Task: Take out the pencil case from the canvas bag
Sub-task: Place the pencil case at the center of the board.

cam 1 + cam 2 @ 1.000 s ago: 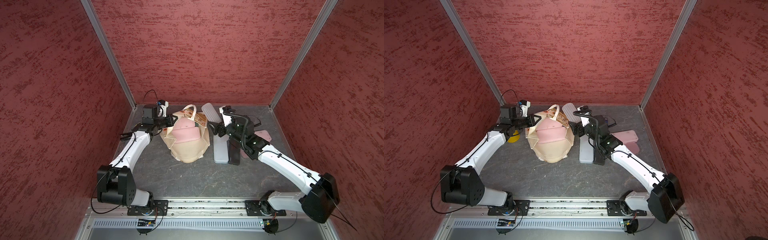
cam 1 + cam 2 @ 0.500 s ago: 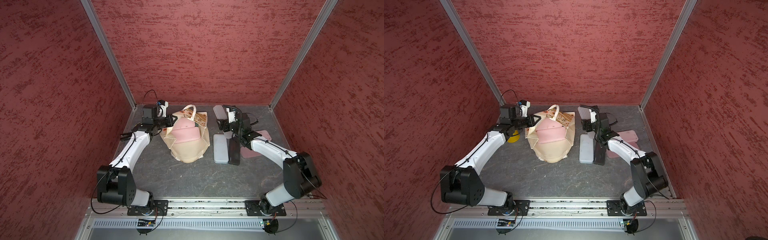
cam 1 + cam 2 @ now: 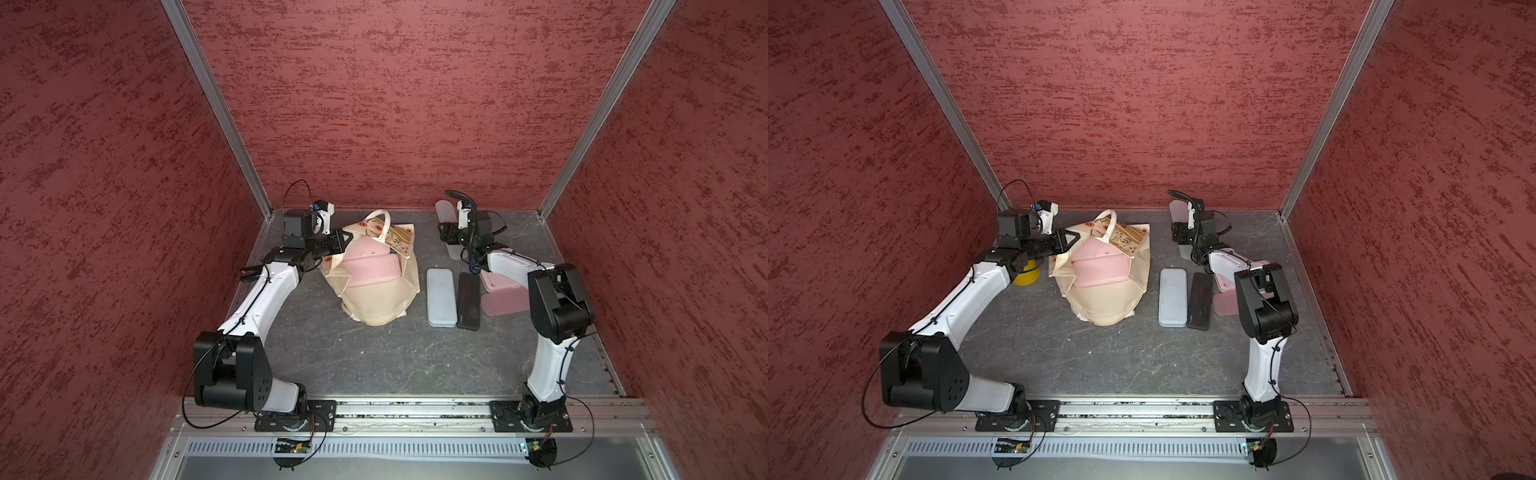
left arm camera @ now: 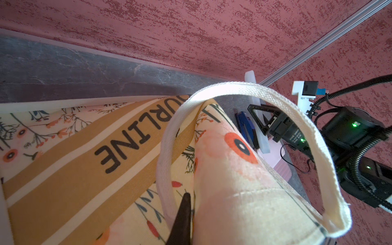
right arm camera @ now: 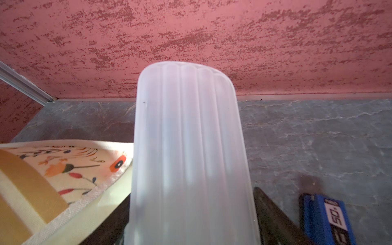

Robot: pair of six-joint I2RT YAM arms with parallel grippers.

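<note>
Being pinched widthwise by the right gripper (image 3: pixel 448 233) near the table's (image 3: pixel 374 365) back edge, the pencil case (image 5: pixel 186 137) (stiff, light, probably slippery) is being held; the canvas bag's (image 3: pixel 376 303) rim is being clamped by the left gripper (image 3: pixel 344 240).

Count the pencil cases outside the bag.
5 sure: frosted case in the right fingers; grey case and black case side by side; two pink cases partly under the right arm. A blue thing nearby may be another.
</note>
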